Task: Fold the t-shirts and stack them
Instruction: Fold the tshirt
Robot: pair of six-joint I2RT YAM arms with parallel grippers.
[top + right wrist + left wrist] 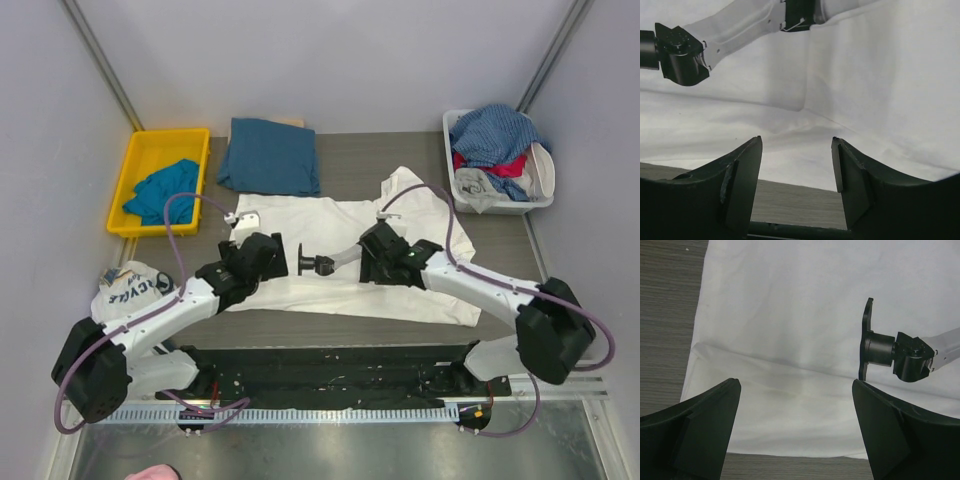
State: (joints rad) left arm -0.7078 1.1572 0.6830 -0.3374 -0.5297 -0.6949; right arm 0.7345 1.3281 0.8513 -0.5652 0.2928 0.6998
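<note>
Both sets of jaws hung released and empty over the white t-shirt, left gripper spread wide, right gripper narrower, seemingly poised to pinch its near hem for a fold. The blue t-shirt lay folded behind. Grey wood-grain surface; a yellow bin and a white basket flanked it, pale walls around.

arm links: white shells, lower left and lower right of the overhead frame
joints: bulky black housings
cables: purple, looping along each arm
left hand: black, broad curved fingers
right hand: black, same curved fingers
</note>
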